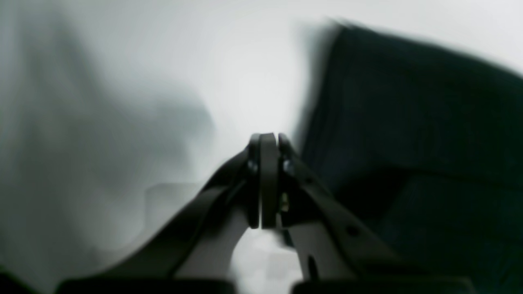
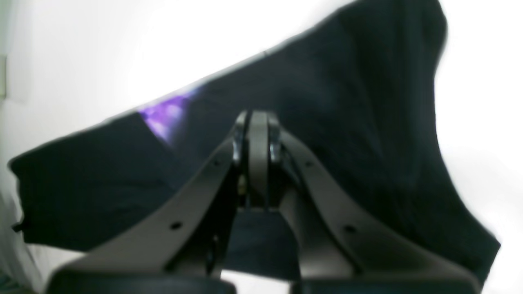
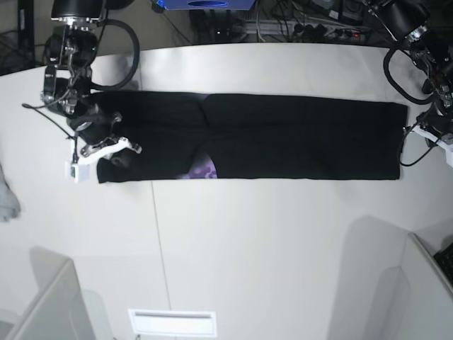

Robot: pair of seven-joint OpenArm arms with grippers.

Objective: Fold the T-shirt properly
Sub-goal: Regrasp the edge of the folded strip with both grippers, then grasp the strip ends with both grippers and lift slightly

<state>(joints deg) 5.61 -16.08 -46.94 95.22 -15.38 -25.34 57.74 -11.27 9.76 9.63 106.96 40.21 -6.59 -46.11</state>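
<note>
Looking at the right end effector (image 2: 258,122) first: its jaws are pressed together, and I honestly can't tell if there's cloth pinched in there or if it's just hovering over the T-shirt (image 3: 283,138). The wrist view is too blurry. The left end effector (image 1: 267,141) is closed too, sitting over bare bench (image 3: 248,255) just beside the shirt's edge, and it doesn't seem to hold anything.

The shirt lies as a long black band across the far half of the bench, running left to right, with a bit of purple print (image 3: 204,170) peeking out at the near edge.

What worries me: if the right side pulls with a thin pinch, the cloth slips and the layers slide apart. And with only one end gripped, any lift will drag the band crooked and spoil the fold.
</note>
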